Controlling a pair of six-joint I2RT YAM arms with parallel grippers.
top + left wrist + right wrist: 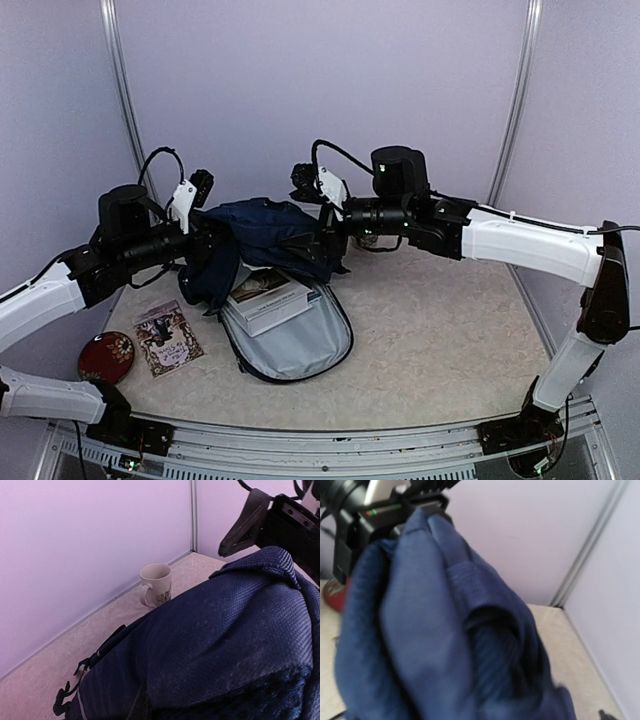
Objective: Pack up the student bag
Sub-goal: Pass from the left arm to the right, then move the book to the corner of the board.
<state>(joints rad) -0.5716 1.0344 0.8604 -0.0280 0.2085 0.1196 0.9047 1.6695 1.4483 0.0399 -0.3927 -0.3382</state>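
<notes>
The student bag [262, 228] lies open on the bench [430, 320] with books [268, 297] inside. Its navy front flap is raised between both arms. The left jaws are clamped together on the flap's left edge. The right jaws sit at the flap's right edge; they are wide open, and fabric fills that wrist view.

Hazard: held on one side only, the flap can sag over the opening and block the books inside. Excess lift can drag the bag.
</notes>
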